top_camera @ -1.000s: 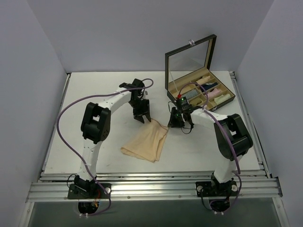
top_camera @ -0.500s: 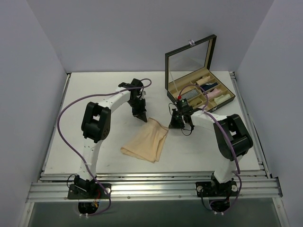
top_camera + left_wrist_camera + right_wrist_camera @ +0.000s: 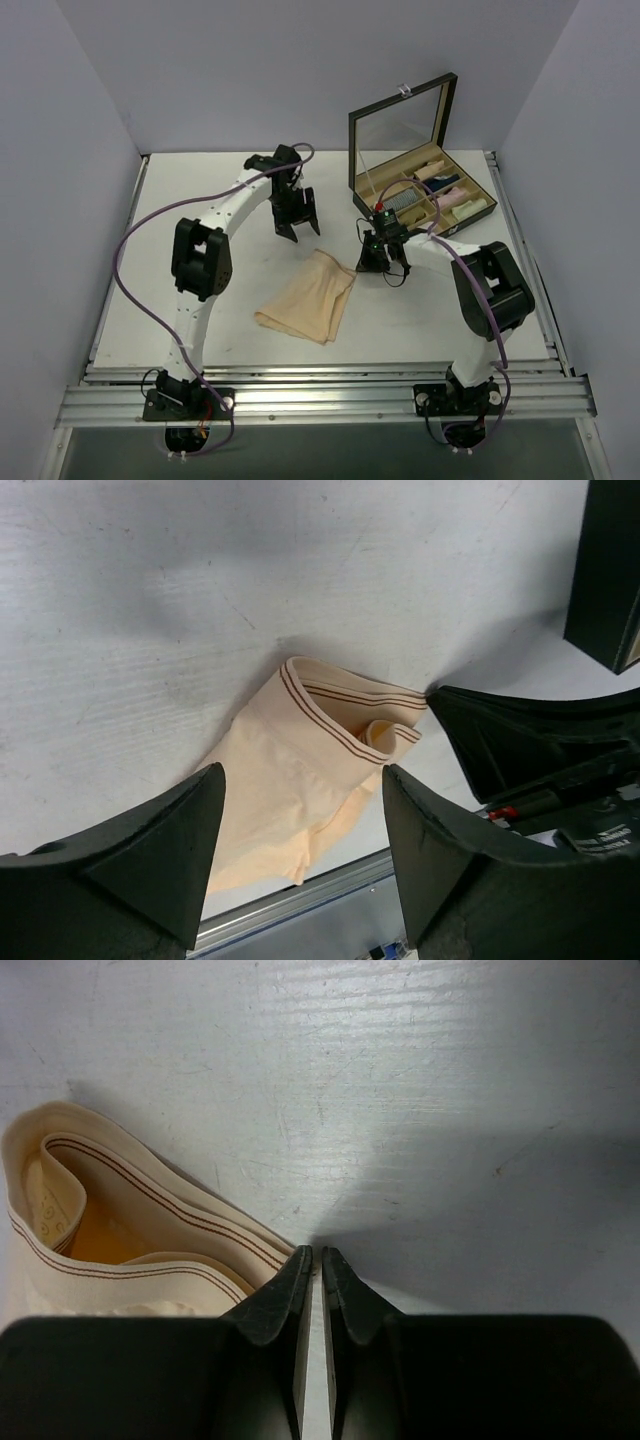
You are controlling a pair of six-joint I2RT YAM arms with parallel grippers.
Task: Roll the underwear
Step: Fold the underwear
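Underwear: lies loosely folded at mid-table, held at the waistband's right end.
Left gripper: jaws wide, empty, just far of the garment.
Right gripper: jaws almost together, tips pinching waistband's right end.

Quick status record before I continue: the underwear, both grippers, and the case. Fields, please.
underwear: lies flat and folded on the table, not yet rolled; striped waistband at its far end
left gripper: open, empty, above the table just past the waistband end, not touching the cloth
right gripper: nearly shut on the waistband's corner, tips near the table
case: far right, lid open, cloth rolls in its compartments
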